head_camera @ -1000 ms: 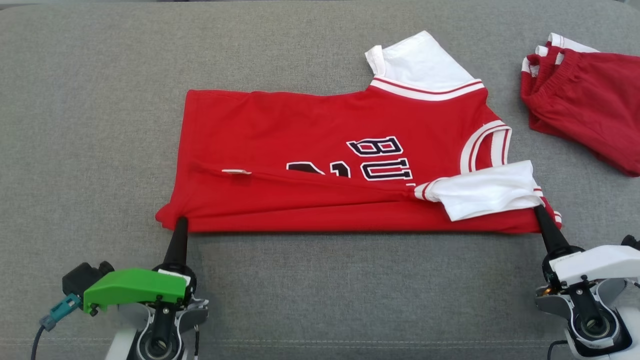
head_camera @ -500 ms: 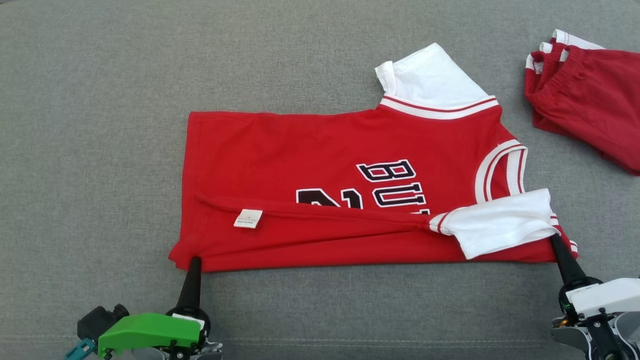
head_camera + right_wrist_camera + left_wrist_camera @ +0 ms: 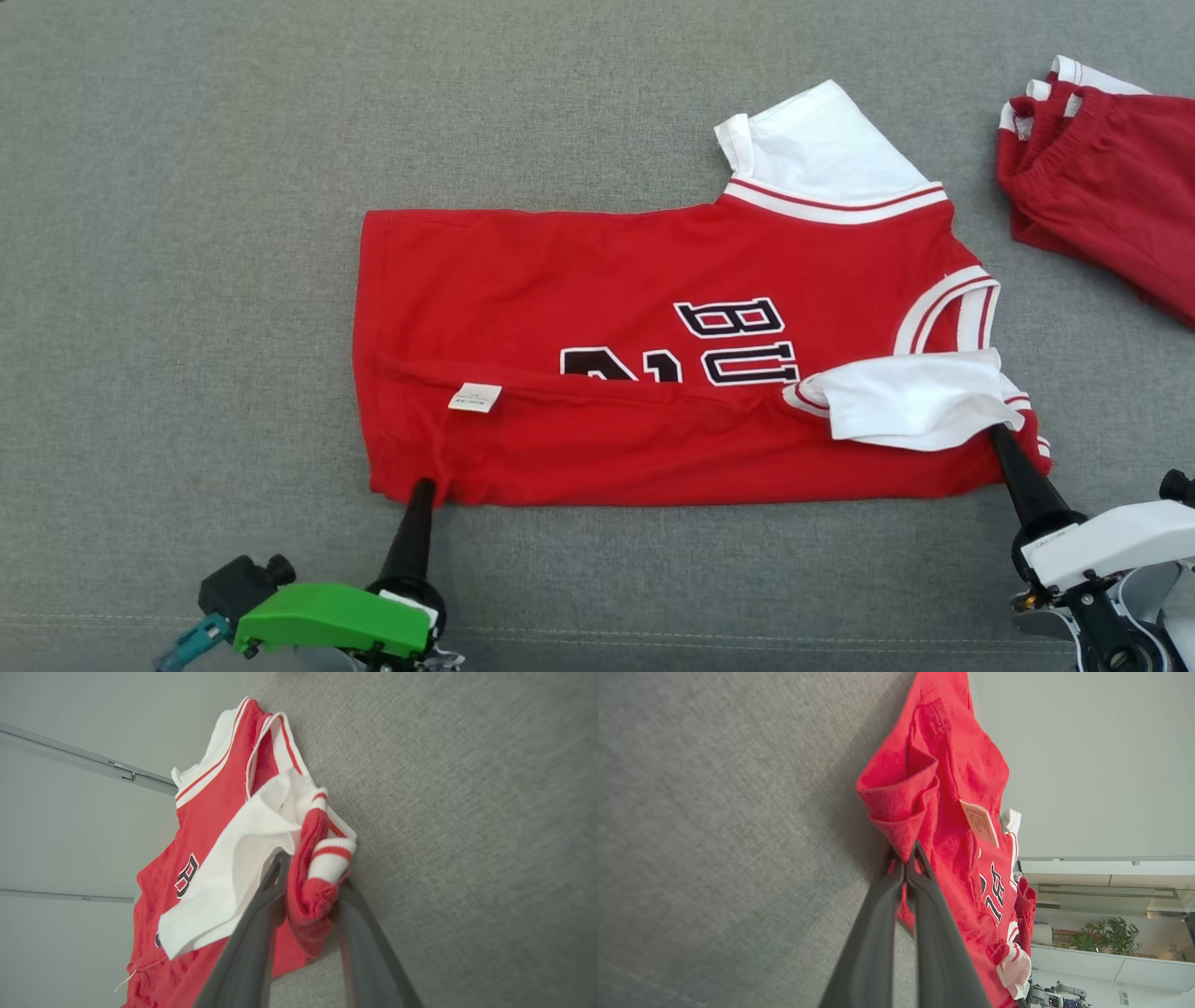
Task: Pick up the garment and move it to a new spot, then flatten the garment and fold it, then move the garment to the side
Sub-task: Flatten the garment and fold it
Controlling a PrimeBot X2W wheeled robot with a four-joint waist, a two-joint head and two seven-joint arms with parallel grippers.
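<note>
Pinching the jersey (image 3: pixel 607 280) hem, my left end effector (image 3: pixel 424 484) is clamped tight. I see my right end effector (image 3: pixel 996 431) apart around bunched sleeve (image 3: pixel 910 401).

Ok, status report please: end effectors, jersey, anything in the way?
Left end effector shut on jersey hem corner. Right end effector jaws parted around cloth. Other red garment lies apart, nothing blocking.

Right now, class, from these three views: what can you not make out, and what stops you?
Head view: the jersey lettering is partly covered by the jersey's own folded flap.
Head view: the care label print is too small to read.
Head view: the second red garment is cut off by the right edge.
Right wrist view: whether the right gripper grips the cloth bunched between its parted fingers is unclear.
</note>
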